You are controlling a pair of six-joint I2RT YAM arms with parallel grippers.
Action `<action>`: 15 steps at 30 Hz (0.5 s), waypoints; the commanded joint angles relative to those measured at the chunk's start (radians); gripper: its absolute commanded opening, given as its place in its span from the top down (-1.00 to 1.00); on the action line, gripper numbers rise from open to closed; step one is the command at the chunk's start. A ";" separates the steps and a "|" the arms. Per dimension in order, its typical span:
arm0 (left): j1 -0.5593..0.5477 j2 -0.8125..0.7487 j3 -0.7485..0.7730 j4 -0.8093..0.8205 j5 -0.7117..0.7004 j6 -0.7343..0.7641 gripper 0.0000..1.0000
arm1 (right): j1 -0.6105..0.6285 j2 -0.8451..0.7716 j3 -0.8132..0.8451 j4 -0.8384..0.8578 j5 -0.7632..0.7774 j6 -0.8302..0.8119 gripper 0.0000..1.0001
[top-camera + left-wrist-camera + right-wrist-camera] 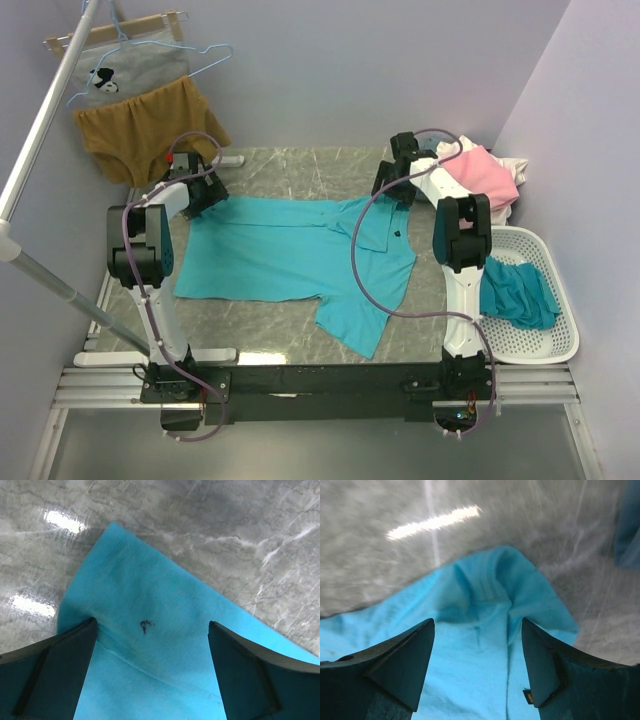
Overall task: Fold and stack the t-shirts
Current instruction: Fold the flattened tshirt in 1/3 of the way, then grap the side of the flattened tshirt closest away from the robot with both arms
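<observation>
A turquoise t-shirt (290,255) with a small collar lies spread on the marble table (300,170), one sleeve toward the front. My left gripper (205,190) is open above its far left corner; the left wrist view shows that corner (150,630) with a small dark mark between my fingers (50,670). My right gripper (392,183) is open above the far right sleeve, which shows bunched in the right wrist view (490,625). A darker teal shirt (518,292) lies in the white basket (560,340). Pink and white shirts (485,175) are piled at the far right.
A mustard-brown garment (150,125) and a grey printed one (130,75) hang on hangers at the far left. A slanted metal pole (40,130) crosses the left side. Walls close in behind and on the right.
</observation>
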State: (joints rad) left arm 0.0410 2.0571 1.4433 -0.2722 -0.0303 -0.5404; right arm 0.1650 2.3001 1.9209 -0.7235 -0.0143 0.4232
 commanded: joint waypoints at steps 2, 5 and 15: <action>0.013 0.024 0.095 -0.062 -0.028 0.034 -0.99 | -0.015 0.007 0.153 0.039 -0.026 -0.064 -0.54; 0.011 0.035 0.088 -0.064 -0.034 0.031 -0.99 | -0.021 -0.008 0.205 0.050 -0.064 -0.084 -0.55; 0.008 -0.256 -0.104 -0.071 -0.051 0.000 -0.99 | -0.018 -0.359 -0.205 0.197 -0.170 -0.037 -0.55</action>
State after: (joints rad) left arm 0.0463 1.9770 1.3945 -0.3378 -0.0685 -0.5354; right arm 0.1516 2.1403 1.8675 -0.6018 -0.1280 0.3653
